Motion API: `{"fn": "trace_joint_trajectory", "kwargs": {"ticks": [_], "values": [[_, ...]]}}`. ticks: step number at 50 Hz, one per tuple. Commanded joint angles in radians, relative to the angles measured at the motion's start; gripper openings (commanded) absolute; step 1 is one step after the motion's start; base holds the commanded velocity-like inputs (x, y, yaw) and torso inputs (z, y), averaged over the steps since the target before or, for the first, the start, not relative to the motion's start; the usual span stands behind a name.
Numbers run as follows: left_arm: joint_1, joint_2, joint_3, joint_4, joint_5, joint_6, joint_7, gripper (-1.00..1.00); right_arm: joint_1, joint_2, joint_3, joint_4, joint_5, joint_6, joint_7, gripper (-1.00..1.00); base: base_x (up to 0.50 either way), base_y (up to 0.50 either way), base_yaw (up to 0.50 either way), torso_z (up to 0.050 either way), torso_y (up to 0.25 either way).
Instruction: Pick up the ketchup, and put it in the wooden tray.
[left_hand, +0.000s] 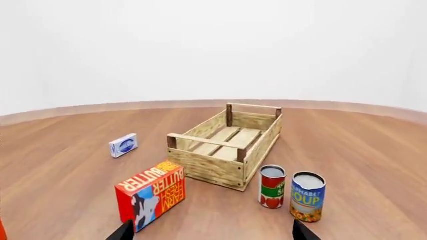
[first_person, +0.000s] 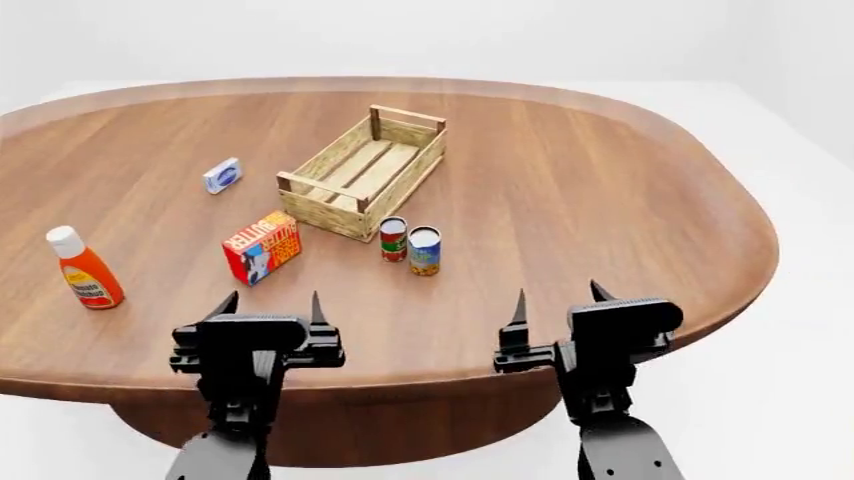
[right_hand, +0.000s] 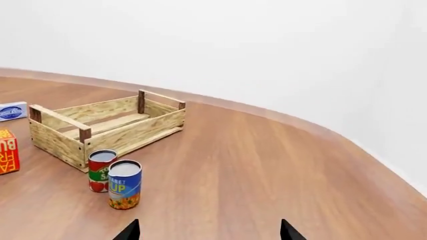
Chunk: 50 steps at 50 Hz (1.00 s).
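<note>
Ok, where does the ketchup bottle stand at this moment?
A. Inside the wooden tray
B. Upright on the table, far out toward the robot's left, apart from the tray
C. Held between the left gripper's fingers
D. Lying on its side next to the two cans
B: in the head view the ketchup bottle stands upright on the table, well apart from the wooden tray, and both grippers are empty.

From the right wrist cam, the tray (right_hand: 107, 125) sat on the wooden table (right_hand: 267, 170) with nothing in it. Two cans stood just in front of it, side by side: a red one (right_hand: 101, 171) and a blue one (right_hand: 125, 184). The butter box (right_hand: 7, 150) and a small blue box (right_hand: 12, 111) peeked in at the edge. Only the gripper (right_hand: 208, 231) fingertips showed, spread wide apart.
</note>
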Motion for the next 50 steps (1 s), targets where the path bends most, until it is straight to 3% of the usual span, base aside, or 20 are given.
{"fn": "trace_joint_trajectory", "kwargs": {"ticks": [1,15,50], "values": [[-0.147,-0.034,0.011,-0.037,0.000,-0.086,0.005,1.00,0.099,0.033,-0.019,-0.026,0.007,0.116,-0.030,1.00,0.00,0.00,0.00,0.000,0.000],[-0.277,-0.043,0.041,-0.109,0.013,-0.125,0.014,1.00,0.248,0.072,-0.036,-0.023,0.006,0.212,-0.069,1.00,0.00,0.00,0.04,0.000,0.000],[-0.333,-0.037,0.067,-0.170,0.008,-0.100,-0.006,1.00,0.298,0.098,-0.072,0.023,-0.005,0.186,-0.075,1.00,0.02,0.00,0.46,0.000,0.000]]}}
